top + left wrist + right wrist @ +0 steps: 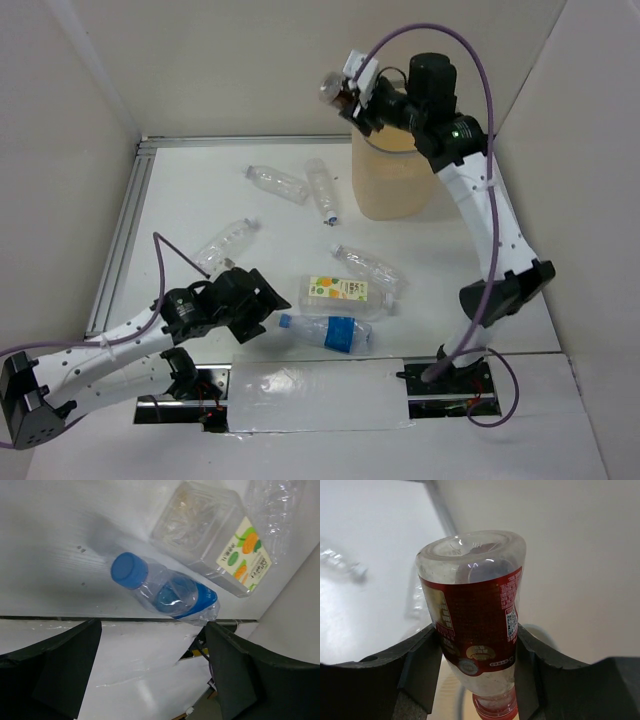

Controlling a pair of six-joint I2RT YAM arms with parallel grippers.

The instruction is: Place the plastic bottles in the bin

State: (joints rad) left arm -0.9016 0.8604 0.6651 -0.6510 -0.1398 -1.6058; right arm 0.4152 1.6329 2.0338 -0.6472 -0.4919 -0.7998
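The right hand point(476, 647) is gripping the small red-labelled bottle point(472, 615), cap toward the wrist, and holding it raised near the bin point(392, 190) at the far right of the tabletop point(200, 190), seemingly ready for dropping in. The left hand point(150, 672) is hovering open over the blue-capped bottle point(167, 594) lying by the near edge, apparently lining up a grasp, beside the fruit-labelled bottle point(240, 550). The red label is showing a QR code, but no wording is reading clearly.
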